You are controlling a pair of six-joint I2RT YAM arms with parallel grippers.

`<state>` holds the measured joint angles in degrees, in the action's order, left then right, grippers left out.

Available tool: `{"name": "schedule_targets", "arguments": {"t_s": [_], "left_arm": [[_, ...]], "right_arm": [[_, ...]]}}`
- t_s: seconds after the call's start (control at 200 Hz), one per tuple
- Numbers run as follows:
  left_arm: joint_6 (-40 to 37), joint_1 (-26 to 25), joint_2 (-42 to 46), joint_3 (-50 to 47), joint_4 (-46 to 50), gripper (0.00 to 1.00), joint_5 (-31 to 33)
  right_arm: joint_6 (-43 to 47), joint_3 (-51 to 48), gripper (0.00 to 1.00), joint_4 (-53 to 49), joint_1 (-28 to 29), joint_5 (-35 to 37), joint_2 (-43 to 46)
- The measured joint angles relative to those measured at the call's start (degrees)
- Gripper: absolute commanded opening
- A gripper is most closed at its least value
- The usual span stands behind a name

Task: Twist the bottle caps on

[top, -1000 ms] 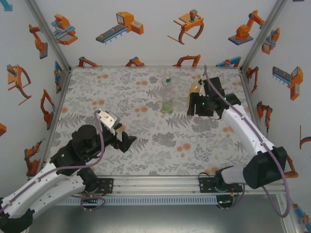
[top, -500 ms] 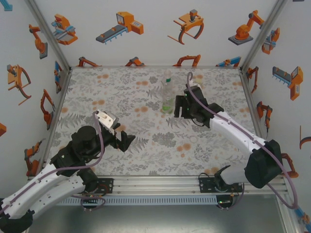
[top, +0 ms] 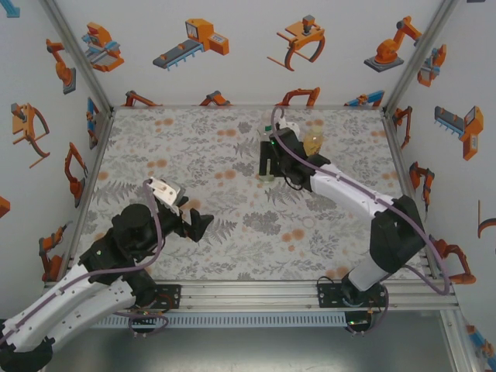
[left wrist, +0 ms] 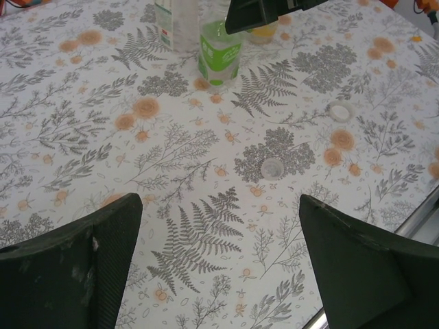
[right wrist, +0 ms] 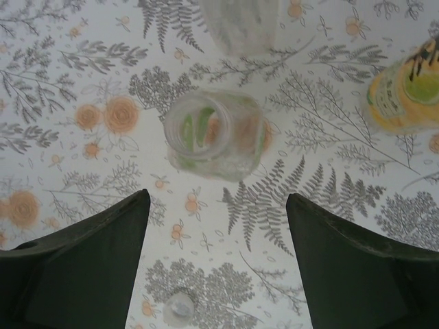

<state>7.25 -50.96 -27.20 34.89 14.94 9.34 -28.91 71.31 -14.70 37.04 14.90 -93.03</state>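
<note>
Between the right fingers (right wrist: pixel 82 264), which stand spread with nothing held, the green-tinted bottle (right wrist: pixel 214 133) shows from above, upright, its mouth open and uncapped. Just beyond it on the far side stands the clear bottle (right wrist: pixel 240 24), and to its right, a little apart, the amber bottle (right wrist: pixel 405 89). All three stand at the far middle of the tabletop (top: pixel 155 139).

Over the near left, the left fingers (left wrist: pixel 75 267) are also wide apart and empty. Ahead of them a bottle cap (left wrist: pixel 272 166) lies flat on the print, and a second cap (left wrist: pixel 341 111) lies farther right. Both are loose and well apart from any neck.

Judging from this, the step is to secure the green bottle and bring it a cap. The right fingers would do best to close on the body below the shoulder, leaving the threads free. They should squeeze gently, since thin plastic likely buckles. The left fingers should take the nearer cap by its rim and keep it level. It needs to sit square on the neck before turning, because a tilted start risks cross-threading. The clear bottle stands close enough behind to be knocked over.
</note>
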Motion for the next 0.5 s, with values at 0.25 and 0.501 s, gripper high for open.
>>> {"name": "schedule_targets", "arguments": {"t_s": [0.25,0.501], "left_arm": [[0.48,0.00,0.52,-0.63,0.04,0.88,1.77],[0.87,0.04,0.11,-0.94,0.07,0.88,3.26]], "right_arm": [[1.57,3.78,0.75,2.23,0.02,2.12,-6.34],[3.08,4.96,0.69,5.20,0.02,3.23,-11.74]]}}
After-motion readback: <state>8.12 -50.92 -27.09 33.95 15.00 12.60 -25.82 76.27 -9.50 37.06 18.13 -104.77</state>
